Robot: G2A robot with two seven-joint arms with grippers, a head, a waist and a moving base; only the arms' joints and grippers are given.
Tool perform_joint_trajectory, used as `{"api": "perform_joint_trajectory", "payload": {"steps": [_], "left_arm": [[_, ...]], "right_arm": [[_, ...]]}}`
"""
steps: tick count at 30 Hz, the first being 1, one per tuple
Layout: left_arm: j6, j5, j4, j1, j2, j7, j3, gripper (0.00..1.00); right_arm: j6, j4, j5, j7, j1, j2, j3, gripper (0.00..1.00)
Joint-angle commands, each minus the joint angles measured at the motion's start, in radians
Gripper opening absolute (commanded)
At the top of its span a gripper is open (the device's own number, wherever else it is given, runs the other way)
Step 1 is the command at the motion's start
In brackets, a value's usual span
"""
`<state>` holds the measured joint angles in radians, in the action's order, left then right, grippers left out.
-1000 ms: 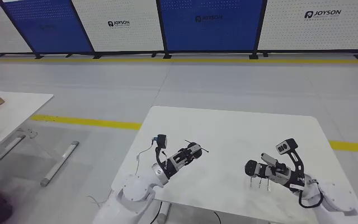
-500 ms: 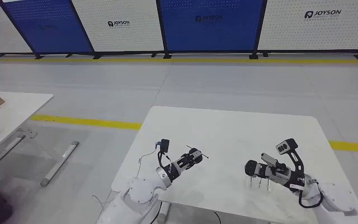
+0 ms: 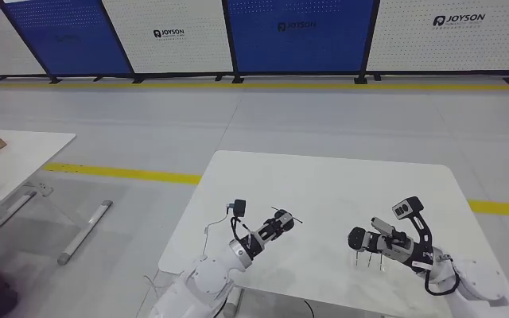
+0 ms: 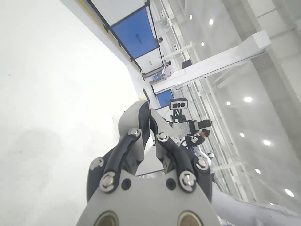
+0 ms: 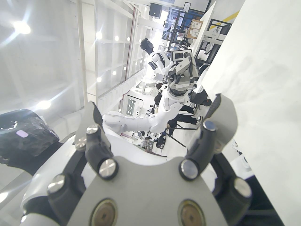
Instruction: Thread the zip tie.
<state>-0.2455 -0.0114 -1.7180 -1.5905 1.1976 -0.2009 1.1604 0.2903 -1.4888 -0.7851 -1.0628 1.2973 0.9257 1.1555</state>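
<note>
Top view looks down on the table; both wrist views look out across the hall, with the table at the side.

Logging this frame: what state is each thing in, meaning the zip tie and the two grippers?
left gripper: shut on the zip tie, over the table.
zip tie: clamped, one end sticking out on each side of the fingertips, no loop visible.
right gripper: open, empty.

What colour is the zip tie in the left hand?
Black zip tie, clearest in the top view, pinched in the left hand.
</note>
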Motion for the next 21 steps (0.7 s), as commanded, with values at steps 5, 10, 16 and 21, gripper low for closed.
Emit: {"api": "perform_joint_trajectory", "payload": {"steps": [5,10,16,21], "left_arm": [[0.001,-0.003,-0.001,0.0,0.0,-0.001,0.001,0.0],[0.009,-0.011,0.0,0.003,0.002,0.028,0.001,0.0],[0.027,0.022,0.009,0.013,0.011,0.123,-0.028,0.0],[0.027,0.022,0.009,0.013,0.011,0.123,-0.028,0.0]], "right_arm": [[0.0,0.0,0.0,0.0,0.0,0.0,0.0,1.0],[0.0,0.0,0.0,0.0,0.0,0.0,0.0,1.0],[0.0,0.0,0.0,0.0,0.0,0.0,0.0,1.0],[0.0,0.0,0.0,0.0,0.0,0.0,0.0,1.0]]}}
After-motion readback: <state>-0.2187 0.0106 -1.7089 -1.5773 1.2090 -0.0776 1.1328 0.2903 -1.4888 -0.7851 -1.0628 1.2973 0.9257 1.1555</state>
